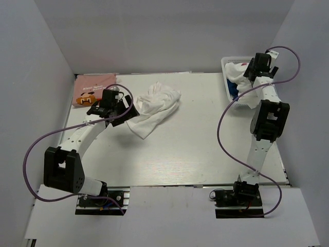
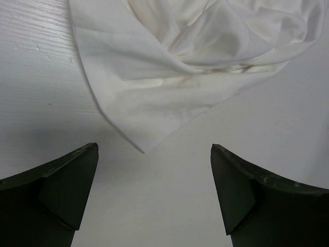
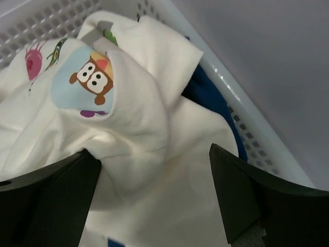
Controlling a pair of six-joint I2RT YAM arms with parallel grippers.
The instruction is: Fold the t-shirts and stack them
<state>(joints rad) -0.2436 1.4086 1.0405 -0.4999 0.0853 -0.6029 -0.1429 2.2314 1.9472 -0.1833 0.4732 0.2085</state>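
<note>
Lower centre of left wrist view: left gripper [image 2: 154, 152] spread wide at white tee [image 2: 169, 87] corner — pinch one layer, low. Right gripper [image 3: 154, 154] gapes over printed tee [image 3: 128, 118], basket [image 3: 241, 103] upper right — take one fold only.

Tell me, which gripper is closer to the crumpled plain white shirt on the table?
Left. The left gripper hangs open just short of a corner of the plain white shirt; the right gripper is far off, over the basket at the back right.

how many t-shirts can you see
4: pink one folded far left, plain white one crumpled at centre, printed white one and navy one in the basket; more may hide there.
</note>
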